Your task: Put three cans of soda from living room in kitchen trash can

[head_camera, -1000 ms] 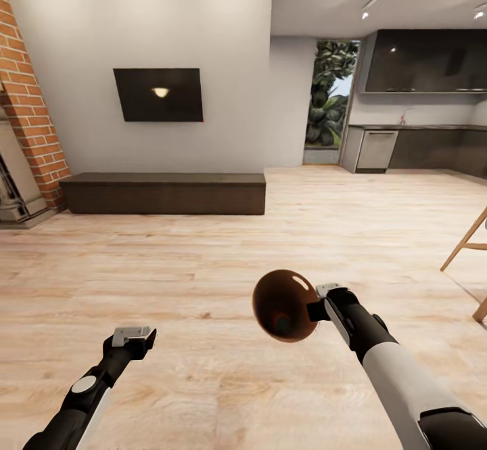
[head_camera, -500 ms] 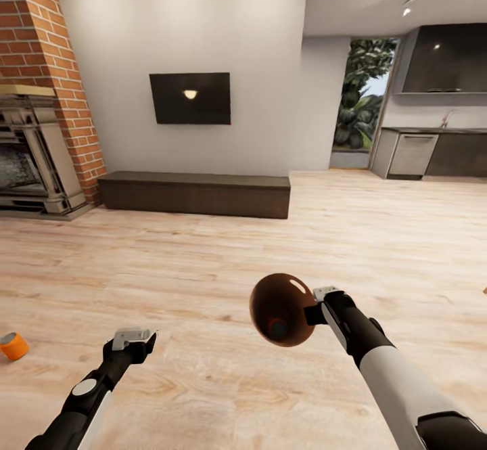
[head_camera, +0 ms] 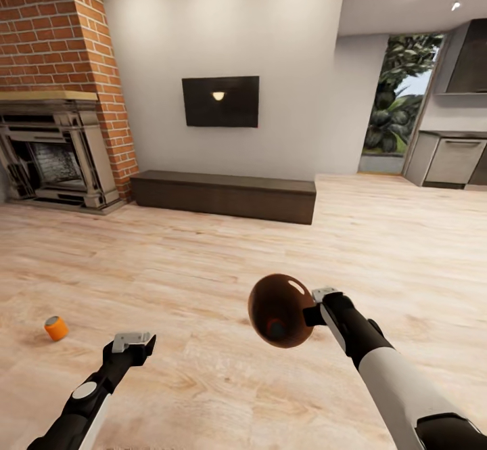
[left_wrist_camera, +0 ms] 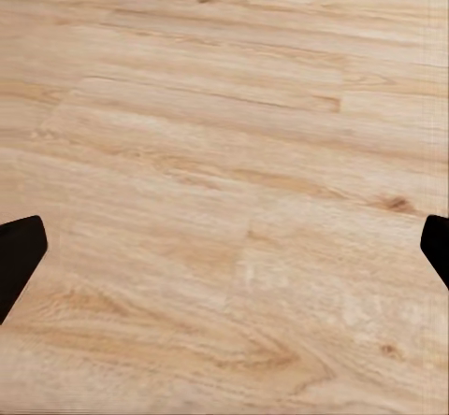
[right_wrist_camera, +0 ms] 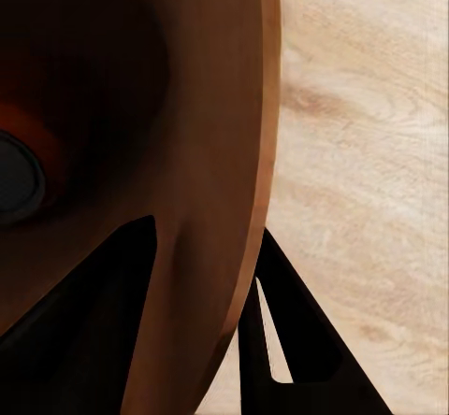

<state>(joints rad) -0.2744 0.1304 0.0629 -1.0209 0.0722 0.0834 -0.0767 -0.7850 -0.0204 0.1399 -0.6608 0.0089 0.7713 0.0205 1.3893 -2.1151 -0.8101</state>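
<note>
A: Tash can [head_camera: 279, 309]: carried above the living room floor by the right gripper [head_camera: 312, 315], jaws pinching its rim wall, one inside and one outside as the right wrist view shows. Mouth tipped toward the head camera; a round object with a dark grey end lies inside [right_wrist_camera: 19, 181], probably a can already collected.

B: Why carried?

A: Seemingly so the bin goes to the cans, not the reverse.

B: Cans outstanding?

A: Orange can of soda [head_camera: 56, 328]: on the plank floor [head_camera: 203, 260], well apart from the left gripper [head_camera: 132, 342].

B: Left gripper?

A: Jaws spread, holding nothing, hovering over the floor, presumably ready for that can.

B: Kitchen?

A: Grey cabinets [head_camera: 450, 160], far right.
</note>
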